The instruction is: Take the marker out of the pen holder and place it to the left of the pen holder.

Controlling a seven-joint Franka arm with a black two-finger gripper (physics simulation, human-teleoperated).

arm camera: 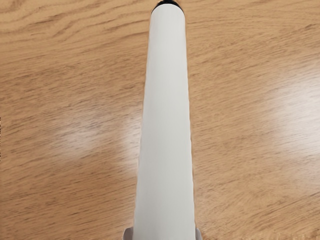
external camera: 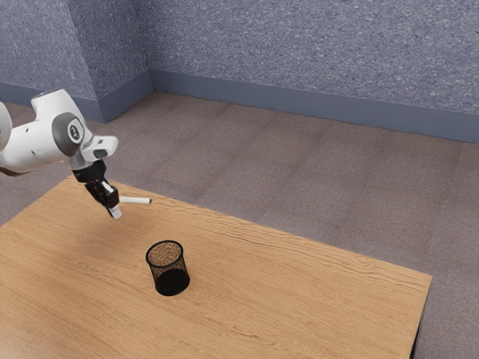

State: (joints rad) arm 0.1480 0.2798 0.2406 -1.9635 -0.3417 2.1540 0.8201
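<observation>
In the exterior view my gripper (external camera: 114, 212) is low over the table's far left part, shut on the white marker (external camera: 136, 200). The marker sticks out from the fingers toward the exterior view's right, roughly level, its dark tip pointing away from the hand. The wrist view has the marker (arm camera: 167, 120) running up from the lower edge, with fingertip edges touching it on both sides. The black mesh pen holder (external camera: 171, 269) stands upright and apart from the gripper, nearer the camera and to the exterior view's right, with no marker in it.
The wooden table (external camera: 299, 292) lies under the hand and the pen holder. Its far edge runs just behind the marker in the exterior view. Beyond it are a carpeted floor (external camera: 299, 172) and a blue-grey wall (external camera: 299, 52).
</observation>
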